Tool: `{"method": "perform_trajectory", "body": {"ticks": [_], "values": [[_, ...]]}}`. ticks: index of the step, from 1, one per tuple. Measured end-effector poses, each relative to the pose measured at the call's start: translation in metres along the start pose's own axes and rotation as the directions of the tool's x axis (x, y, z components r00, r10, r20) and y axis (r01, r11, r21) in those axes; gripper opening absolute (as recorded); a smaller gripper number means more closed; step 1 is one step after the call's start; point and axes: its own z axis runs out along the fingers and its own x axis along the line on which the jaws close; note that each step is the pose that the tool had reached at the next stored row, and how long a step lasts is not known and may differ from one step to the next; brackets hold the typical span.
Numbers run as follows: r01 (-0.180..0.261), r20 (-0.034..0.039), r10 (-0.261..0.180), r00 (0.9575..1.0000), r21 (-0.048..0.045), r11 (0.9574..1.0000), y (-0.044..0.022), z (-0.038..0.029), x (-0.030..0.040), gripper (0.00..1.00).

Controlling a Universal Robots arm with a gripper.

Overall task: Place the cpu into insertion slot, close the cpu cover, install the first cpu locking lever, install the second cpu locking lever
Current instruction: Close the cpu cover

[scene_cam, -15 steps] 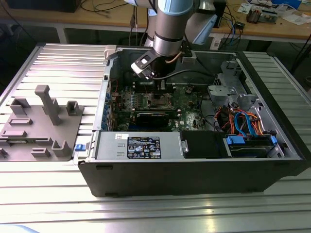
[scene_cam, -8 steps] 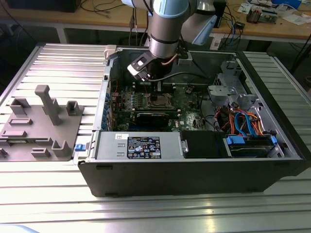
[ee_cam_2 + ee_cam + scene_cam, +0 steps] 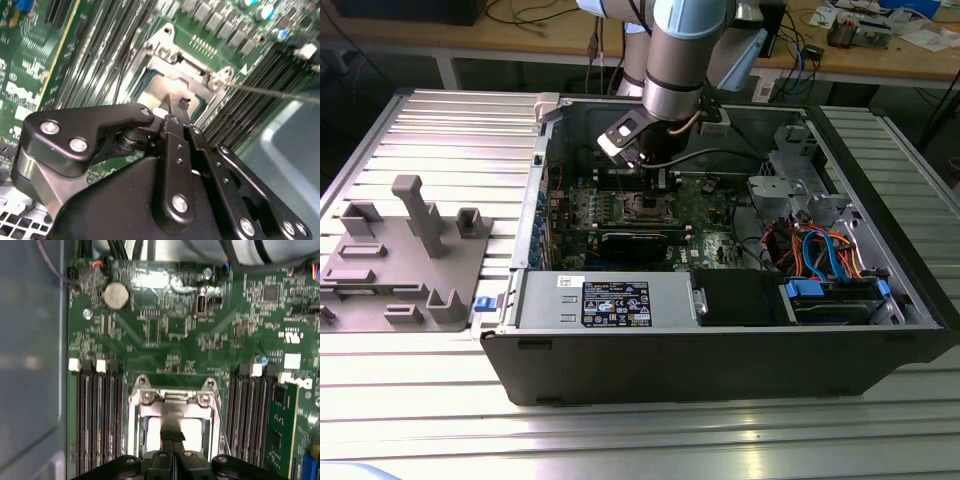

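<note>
First wrist view: black end effector [image 3: 173,435] clenched

Its fingers are pressed together with no gap, tips just over the small flat silvery-grey square cpu [image 3: 149,436]. That cpu lies in the square insertion slot [image 3: 645,207] on the green circuit board [image 3: 165,340], framed by the thin silvery metal cpu cover [image 3: 170,409].

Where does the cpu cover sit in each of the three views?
Exterior view: cpu cover central on the motherboard, beneath the arm.
First wrist view: cpu cover between the memory slots, just past the jaws.
Second wrist view: cpu cover at the jaws' tips.
Shared landmark: the gripper, right at it.
</note>
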Motion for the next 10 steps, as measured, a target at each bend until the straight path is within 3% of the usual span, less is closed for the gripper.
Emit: {"method": "perform_trajectory", "body": {"ticks": [3, 10], "values": [[0.0, 0.0002, 0.0, 1.0, 0.0009, 1.0, 0.0035, -0.0039, -0.0002, 0.11], [0.0, 0.0001, 0.0, 1.0, 0.001, 1.0, 0.0044, -0.0148, -0.0004, 0.11]]}}
